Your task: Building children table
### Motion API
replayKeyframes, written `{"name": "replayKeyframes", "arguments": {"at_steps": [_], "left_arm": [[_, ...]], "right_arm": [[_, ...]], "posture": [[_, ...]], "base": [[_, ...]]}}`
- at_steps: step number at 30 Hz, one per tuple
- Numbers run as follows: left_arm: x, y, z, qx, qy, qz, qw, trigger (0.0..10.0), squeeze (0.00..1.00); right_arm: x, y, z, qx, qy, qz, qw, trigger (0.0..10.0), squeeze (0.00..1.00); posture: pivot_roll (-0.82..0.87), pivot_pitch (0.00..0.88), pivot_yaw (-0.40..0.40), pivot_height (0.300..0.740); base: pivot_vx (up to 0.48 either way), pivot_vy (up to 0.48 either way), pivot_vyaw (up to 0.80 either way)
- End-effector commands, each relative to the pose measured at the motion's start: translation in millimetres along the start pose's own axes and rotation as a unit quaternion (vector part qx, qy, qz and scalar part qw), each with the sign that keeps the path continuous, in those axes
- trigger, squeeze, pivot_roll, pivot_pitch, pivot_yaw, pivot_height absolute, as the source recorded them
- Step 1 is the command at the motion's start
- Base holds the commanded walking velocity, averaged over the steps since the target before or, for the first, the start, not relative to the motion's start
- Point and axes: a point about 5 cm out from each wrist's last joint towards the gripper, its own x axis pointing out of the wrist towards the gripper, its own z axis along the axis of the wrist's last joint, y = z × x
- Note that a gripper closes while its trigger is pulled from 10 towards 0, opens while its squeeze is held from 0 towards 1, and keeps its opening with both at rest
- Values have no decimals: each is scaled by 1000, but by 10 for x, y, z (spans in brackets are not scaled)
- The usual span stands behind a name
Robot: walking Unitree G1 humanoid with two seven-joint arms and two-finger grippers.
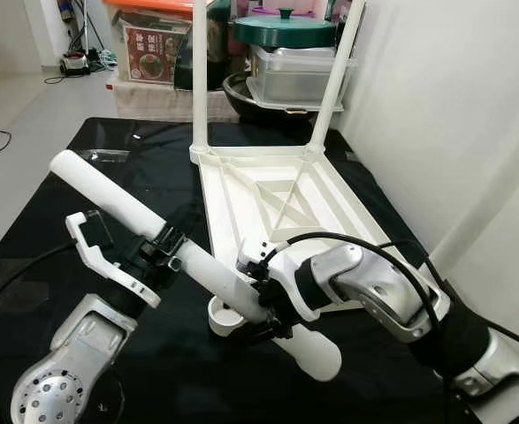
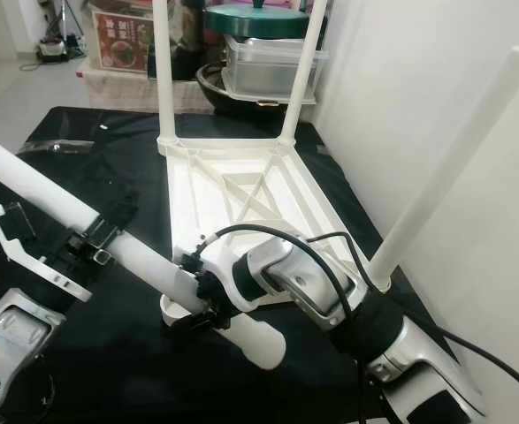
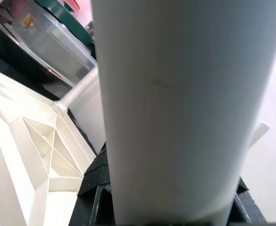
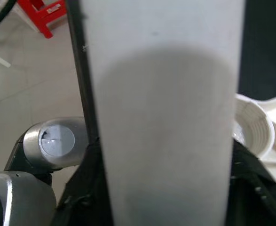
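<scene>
Left eye: white tabletop (image 1: 277,199) lying upside down on black table (image 1: 82,177), ribbed underside up. Two legs (image 1: 200,75) already seated upright in the far corners. Loose white leg (image 1: 188,261) held near-horizontal above the near end, gripped from both sides: left hand (image 1: 157,252) clamped around it toward the raised end, right hand (image 1: 263,305) clamped nearer the rounded lower end. Empty round socket (image 1: 224,316) at the near-left corner, just below the held leg, not yet filled. Storage boxes and a green-lidded pot (image 1: 286,31) stacked behind, not involved. Right eye: same layout, plus a third leg (image 2: 449,168) standing tilted at the near-right corner by the wall, apparently seated. So three of four in, by the look of it. Left wrist: leg fills the foreground between the fingers, closed onto it; tabletop ribs (image 3: 43,155) and a standing leg beyond. Right wrist: leg again pinned between the black fingers (image 4: 81,188), open socket (image 4: 253,129) just beside it. Remaining, as judged: swing held leg upright, line its end up over the empty socket, press or twist home, then flip the assembly onto its feet.
</scene>
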Motion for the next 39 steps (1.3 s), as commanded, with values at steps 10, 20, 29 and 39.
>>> {"name": "replayKeyframes", "arguments": {"at_steps": [10,20,29,39], "left_arm": [[141,-108,9,12,-36,-31,999,10000,1000],[131,-72,112,64,-73,-5,995,10000,1000],[-158,-121,240,67,-80,-28,994,10000,1000],[-231,-225,214,71,-29,-76,994,10000,0]], "right_arm": [[268,42,-64,66,-36,-7,997,0,0],[84,-47,-109,92,-66,-20,993,0,0],[-601,-307,-209,135,-146,-99,975,0,0],[-952,-443,-193,126,-168,-151,966,0,0]], "posture": [[20,0,-98,740],[21,0,-100,740],[15,0,-94,740],[11,0,-89,740]], "base": [[0,0,0],[0,0,0],[0,0,0],[0,0,0]]}}
